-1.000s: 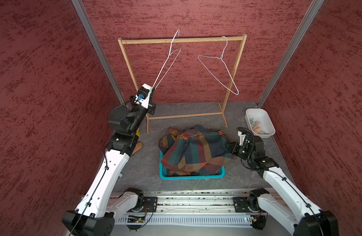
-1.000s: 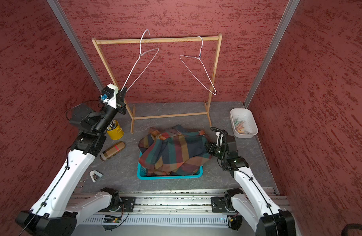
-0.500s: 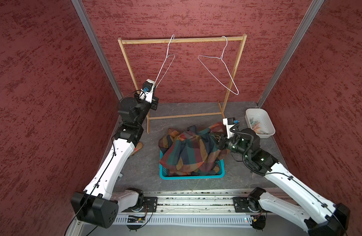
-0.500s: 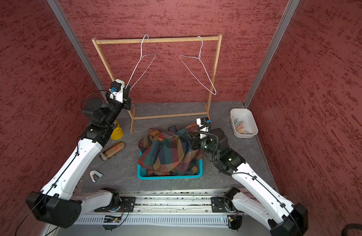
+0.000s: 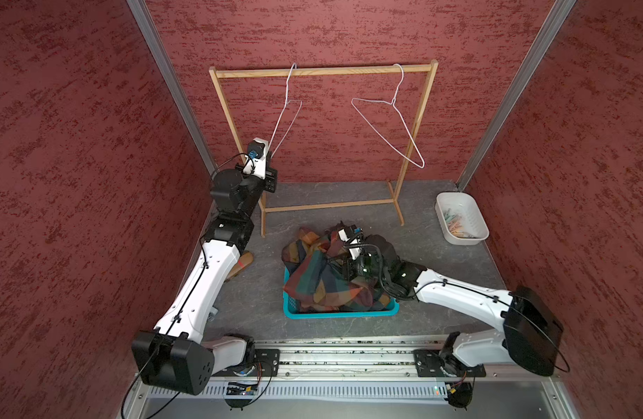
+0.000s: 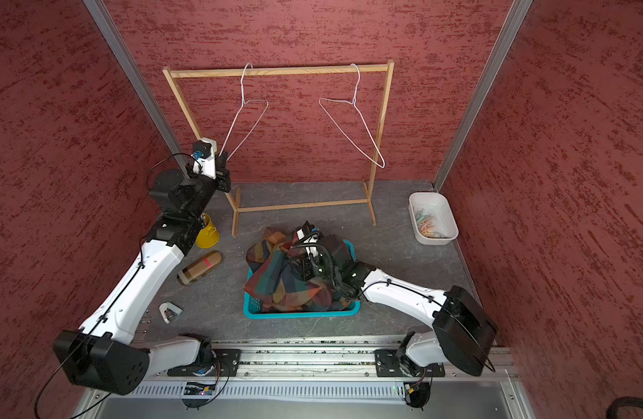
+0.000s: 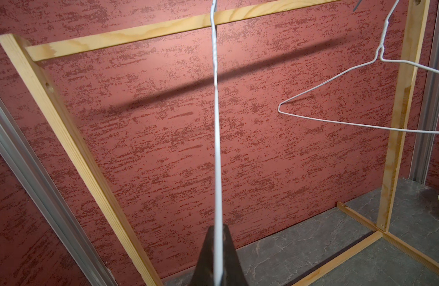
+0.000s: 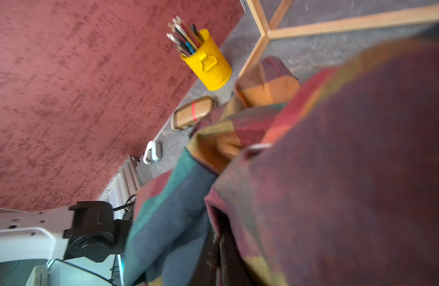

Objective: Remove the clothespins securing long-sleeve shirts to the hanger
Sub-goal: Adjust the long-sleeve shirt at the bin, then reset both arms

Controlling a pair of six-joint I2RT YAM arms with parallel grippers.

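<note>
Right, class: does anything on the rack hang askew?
Yes: the left wire hanger hangs slanted, its lower end clamped in the left gripper and held over toward the rack's post. The other hanger hangs free.

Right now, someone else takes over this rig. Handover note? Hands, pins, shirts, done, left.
Left hand: shut on the lower corner of the left hanger, which hangs on the wooden rack.
Right hand: shut, down among the plaid shirts; I cannot tell whether it pinches cloth.
Shirts: heaped in the teal basket.
Clothespins: in the white tub.
Done: both hangers are bare with no pins on them; the right hanger hangs free.
Left: probably release the left hanger and lift the right hand clear. Check the heap for stray pins; none show.
</note>
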